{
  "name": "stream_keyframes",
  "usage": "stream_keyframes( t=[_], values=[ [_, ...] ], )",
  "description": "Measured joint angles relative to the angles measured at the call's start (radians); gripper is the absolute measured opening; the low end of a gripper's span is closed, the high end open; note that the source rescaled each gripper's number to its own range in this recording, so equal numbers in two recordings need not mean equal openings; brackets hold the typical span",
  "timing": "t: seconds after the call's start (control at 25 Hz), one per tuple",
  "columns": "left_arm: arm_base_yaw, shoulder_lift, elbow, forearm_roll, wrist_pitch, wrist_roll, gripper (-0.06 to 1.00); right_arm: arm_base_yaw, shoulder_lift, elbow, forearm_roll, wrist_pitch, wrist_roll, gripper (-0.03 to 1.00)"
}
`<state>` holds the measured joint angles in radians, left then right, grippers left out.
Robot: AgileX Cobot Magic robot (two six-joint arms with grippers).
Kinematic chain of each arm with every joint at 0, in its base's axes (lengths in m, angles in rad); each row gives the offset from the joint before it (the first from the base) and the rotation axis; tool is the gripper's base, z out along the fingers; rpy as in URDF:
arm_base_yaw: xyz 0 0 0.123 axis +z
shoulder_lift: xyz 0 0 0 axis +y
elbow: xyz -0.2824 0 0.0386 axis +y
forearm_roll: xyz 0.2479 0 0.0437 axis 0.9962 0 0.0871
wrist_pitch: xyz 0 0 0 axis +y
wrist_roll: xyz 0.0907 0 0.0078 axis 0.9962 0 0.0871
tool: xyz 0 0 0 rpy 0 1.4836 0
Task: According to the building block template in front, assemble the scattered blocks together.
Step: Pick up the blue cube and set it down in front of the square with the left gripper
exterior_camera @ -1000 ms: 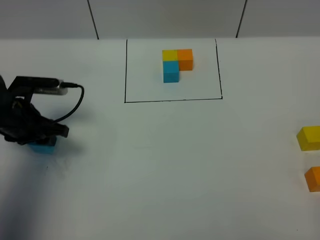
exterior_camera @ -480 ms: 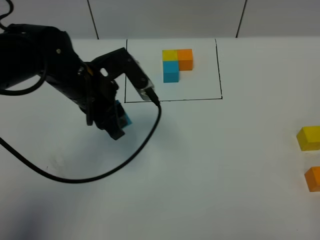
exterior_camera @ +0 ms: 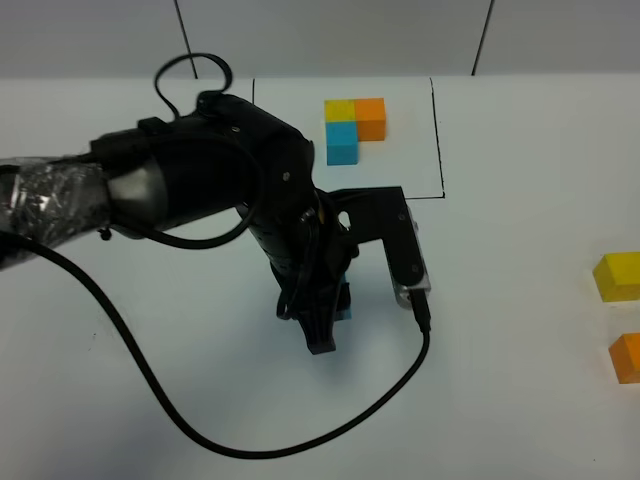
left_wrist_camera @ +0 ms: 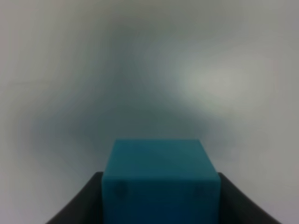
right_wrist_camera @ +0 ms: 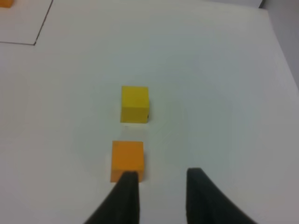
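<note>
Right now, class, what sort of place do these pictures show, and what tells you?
Probably a robot lab bench: a white table, a black-framed block template, and the left gripper holding a cyan cube.

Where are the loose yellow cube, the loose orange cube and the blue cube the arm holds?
yellow cube (right_wrist_camera: 135,103), right wrist view, top face.
orange cube (right_wrist_camera: 127,157), right wrist view, top face.
blue cube (left_wrist_camera: 160,186), left wrist view, camera-facing side.

- White table, matte and plain, fills most of the exterior high view.
- Grey wall rises behind its far edge.
- Two thin dark lines, left and right, slant down the wall.
- The left wrist view shows a blurred pale surface, probably the same table.
</note>
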<state>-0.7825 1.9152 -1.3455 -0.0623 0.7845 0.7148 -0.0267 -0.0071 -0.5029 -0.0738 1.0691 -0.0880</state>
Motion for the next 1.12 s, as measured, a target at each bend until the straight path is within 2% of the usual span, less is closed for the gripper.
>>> stream_keyframes(
  t=[0.24,0.52,0.92,0.96,1.0,1.08,1.12],
  values=[
    [-0.052,0.087,-0.005,0.072,-0.015,0.000,0.01,0.000,0.000,0.000,0.000,0.000,0.000,0.00],
    [-0.054,0.168,-0.005,0.076,-0.102,0.000,0.01,0.000,0.000,0.000,0.000,0.000,0.000,0.00],
    [-0.054,0.185,-0.006,0.076,-0.113,0.000,0.02,0.000,0.000,0.000,0.000,0.000,0.000,0.00],
    [-0.054,0.185,-0.006,0.076,-0.113,0.000,0.05,0.000,0.000,0.000,0.000,0.000,0.000,0.00],
    [-0.054,0.187,-0.006,0.076,-0.111,0.000,0.14,0.000,0.000,0.000,0.000,0.000,0.000,0.00],
    [-0.054,0.192,-0.019,0.076,-0.085,0.000,0.43,0.000,0.000,0.000,0.000,0.000,0.000,0.00],
    [-0.054,0.192,-0.035,0.077,-0.061,0.000,0.61,0.000,0.000,0.000,0.000,0.000,0.000,0.00]
  ],
)
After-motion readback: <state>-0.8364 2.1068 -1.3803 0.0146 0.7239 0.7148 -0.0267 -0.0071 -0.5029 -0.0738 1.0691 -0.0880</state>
